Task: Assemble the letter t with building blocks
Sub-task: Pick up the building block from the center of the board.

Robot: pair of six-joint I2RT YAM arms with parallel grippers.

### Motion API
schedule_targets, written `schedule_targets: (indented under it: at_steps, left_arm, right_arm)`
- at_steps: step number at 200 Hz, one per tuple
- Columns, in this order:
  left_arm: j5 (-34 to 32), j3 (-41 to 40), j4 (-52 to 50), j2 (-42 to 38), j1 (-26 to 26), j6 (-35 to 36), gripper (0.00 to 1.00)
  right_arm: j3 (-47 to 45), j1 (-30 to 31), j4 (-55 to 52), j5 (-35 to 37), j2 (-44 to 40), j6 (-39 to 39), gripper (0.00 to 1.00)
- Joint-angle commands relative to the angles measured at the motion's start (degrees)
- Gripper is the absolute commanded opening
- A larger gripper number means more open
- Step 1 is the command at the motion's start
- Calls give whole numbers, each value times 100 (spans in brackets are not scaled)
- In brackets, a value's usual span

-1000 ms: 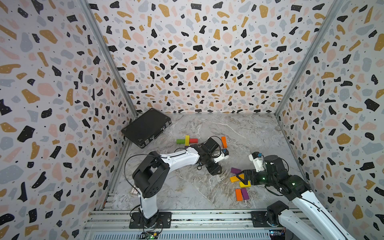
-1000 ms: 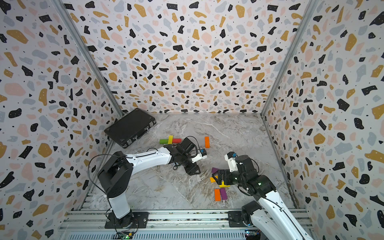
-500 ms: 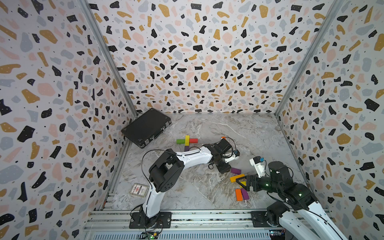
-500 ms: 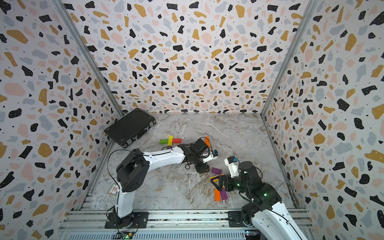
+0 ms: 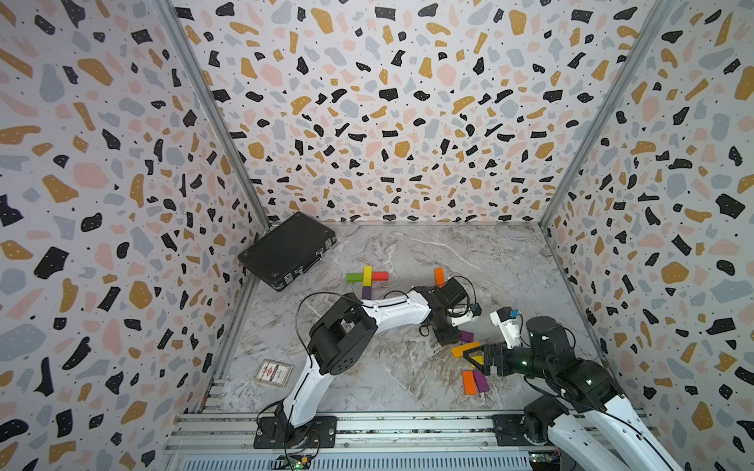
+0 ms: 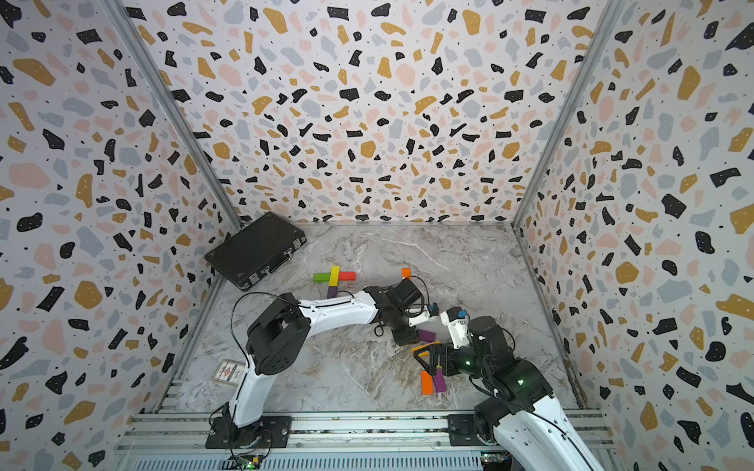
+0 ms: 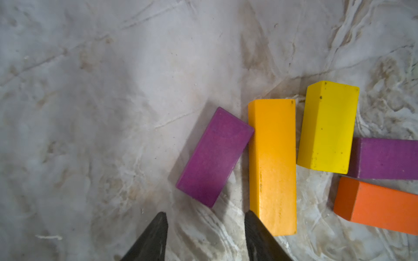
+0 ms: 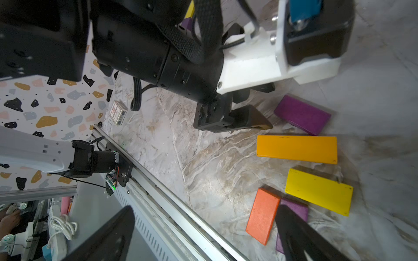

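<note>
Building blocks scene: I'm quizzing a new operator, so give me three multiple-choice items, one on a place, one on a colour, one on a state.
1. Where does the case lie?
A. far left corner
B. near right corner
C. between the arms

2. What colour is the block between the green block and the red block?
A. blue
B. yellow
C. pink

3. How is the left pincer?
A. open, holding nothing
B. shut on a purple block
C. shut on an orange block

Answers:
1 A: both top views show it in that corner.
2 B: the yellow block lies crosswise between them.
3 A: the left wrist view shows its tips apart with nothing between them.
</note>
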Motion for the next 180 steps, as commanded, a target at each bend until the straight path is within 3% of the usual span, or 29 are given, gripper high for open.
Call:
schedule_targets:
  at_steps: [1, 180]
  left_arm:
    - [-58, 239, -127, 124, -81, 164, 56]
    - [-372, 1074, -573, 812, -274, 642, 66]
  right_arm:
    - [23, 30, -119, 41, -32, 15, 100]
    - [-7, 23, -75, 9, 159, -11, 100]
